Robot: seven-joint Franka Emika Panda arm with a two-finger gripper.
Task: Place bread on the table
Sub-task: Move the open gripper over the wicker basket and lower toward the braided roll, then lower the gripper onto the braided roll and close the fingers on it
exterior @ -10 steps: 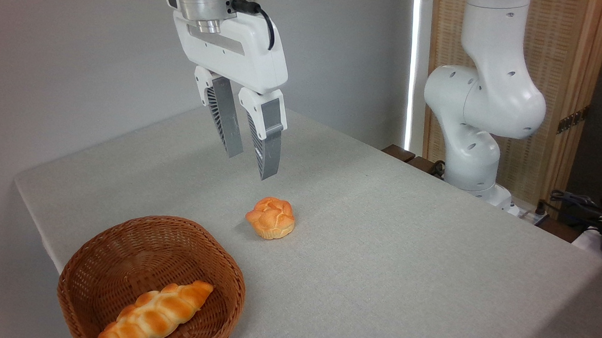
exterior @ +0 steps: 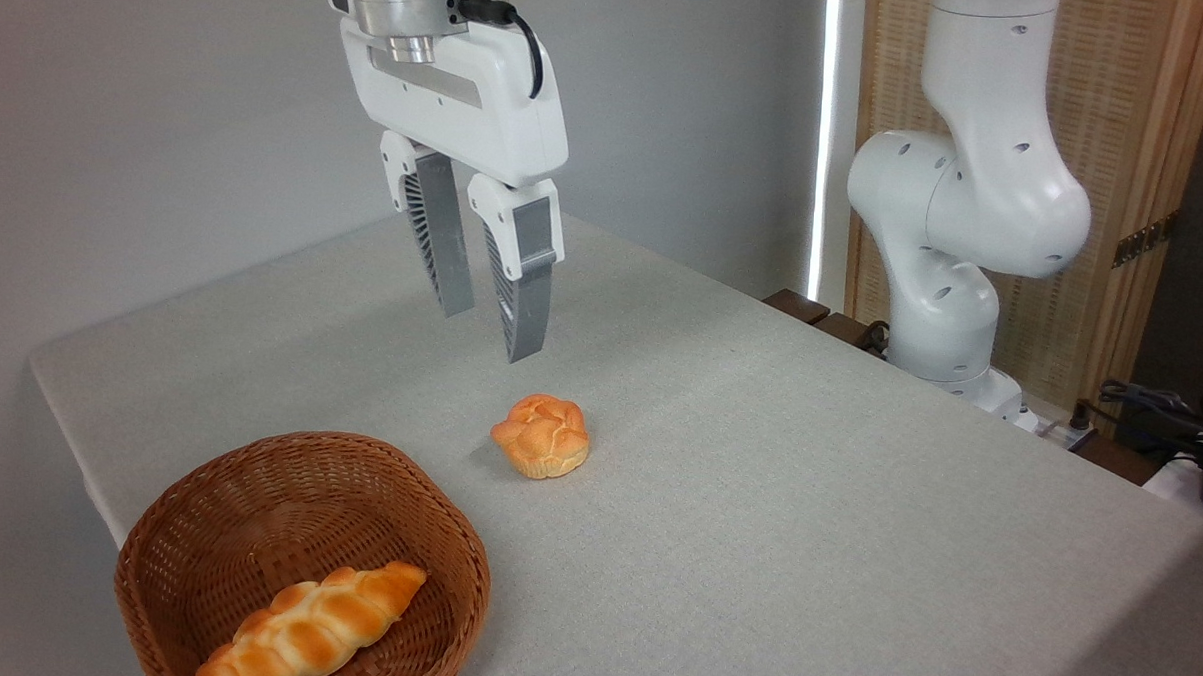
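Gripper [exterior: 489, 329] hanging fingers-down above the table [exterior: 757, 464], jaws fully open and empty, braided bread [exterior: 311, 623] in wicker basket [exterior: 206, 484]

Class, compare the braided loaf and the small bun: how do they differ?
The bread is long, braided and tapered; the bun is round with a cracked top. The bread lies in the wicker basket; the bun sits on the table. Both are golden-orange, and neither is held.

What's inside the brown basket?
One long braided bread lies inside the basket. Its lower end runs out of the picture, and the basket floor under it is hidden.
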